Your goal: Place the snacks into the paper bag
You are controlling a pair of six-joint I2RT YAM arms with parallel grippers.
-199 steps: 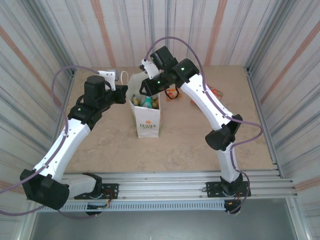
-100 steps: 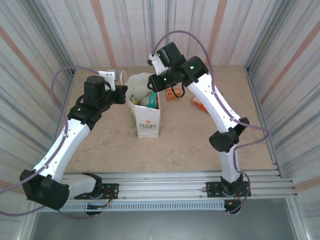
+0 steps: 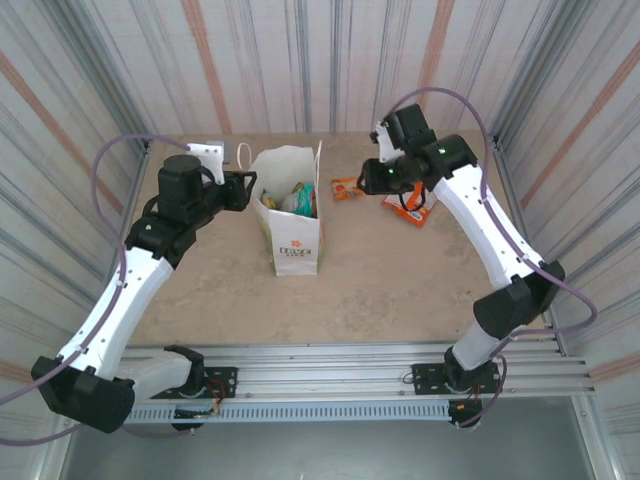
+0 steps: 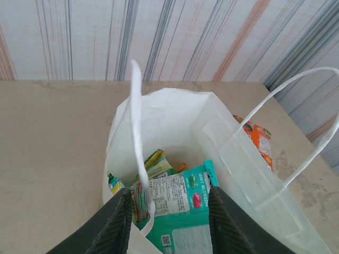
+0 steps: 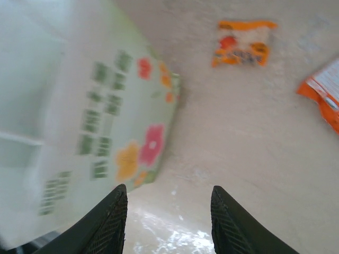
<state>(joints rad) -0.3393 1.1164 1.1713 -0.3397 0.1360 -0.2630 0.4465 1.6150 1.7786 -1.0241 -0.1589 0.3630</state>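
Beige mottled tabletop [image 3: 380, 280], striped corrugated walls [image 3: 250, 60], aluminium rail [image 3: 330, 360] along near edge

I see a mottled beige desk [image 3: 380, 290] spread beneath both sets of jaws, striped panel walls [image 3: 300, 60] rising beyond them, and a slotted metal rail [image 3: 330, 365] well behind them.

The teal packet [image 4: 183, 203] lying in the paper bag [image 4: 175, 114] carries fine print that is too small to read. The logo [image 3: 296, 248] on the bag's front has a line of lettering — illegible from above.
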